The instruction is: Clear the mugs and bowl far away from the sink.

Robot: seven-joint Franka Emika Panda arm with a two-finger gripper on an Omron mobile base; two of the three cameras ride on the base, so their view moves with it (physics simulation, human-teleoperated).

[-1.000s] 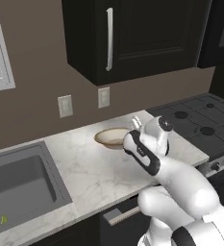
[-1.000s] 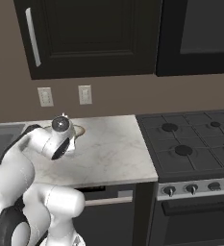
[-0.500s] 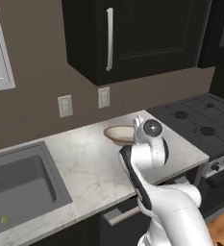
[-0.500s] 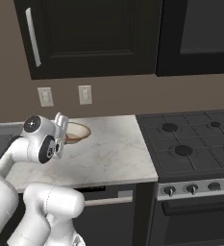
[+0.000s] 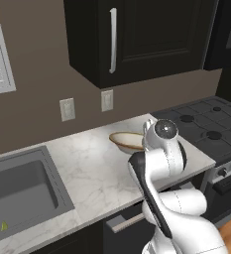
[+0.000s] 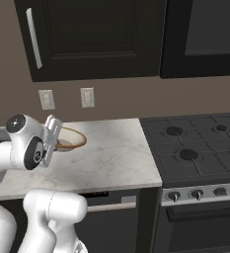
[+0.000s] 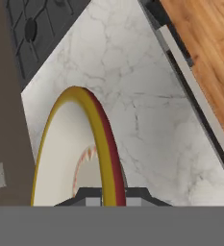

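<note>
Bowl (image 5: 126,140): wide, shallow, cream inside with a gold-brown rim; it is held tilted by the gripper, just above the marble counter (image 5: 87,168) near the back wall, below the two wall outlets (image 6: 67,99).
Bowl position relative to sink: the sink (image 5: 18,191) lies at the far left end of the same counter, well apart from the bowl; the stove (image 6: 195,148) is on the opposite side.
Gripper (image 6: 51,138): it sits over the near edge of the bowl. In the hand view the rim (image 7: 104,144) runs straight down between the two dark finger tips, one on each side of the wall.
Gripper state: jaws straddle the rim and are closed onto it.
Handling, judged: the bowl looks like glazed ceramic, so rigid, moderately heavy for its size, smooth and likely slippery, and liable to chip or break if dropped.
Grasp point, judged: the rim wall is the only practical hold; a pinch across it, inner face to outer face, suits a two-finger grip.
Risk, judged: held by one edge, the bowl will hang off-centre and may pivot or slide out of the jaws; a firm pinch and slow travel are advisable.
Mugs: not identifiable in these views.
</note>
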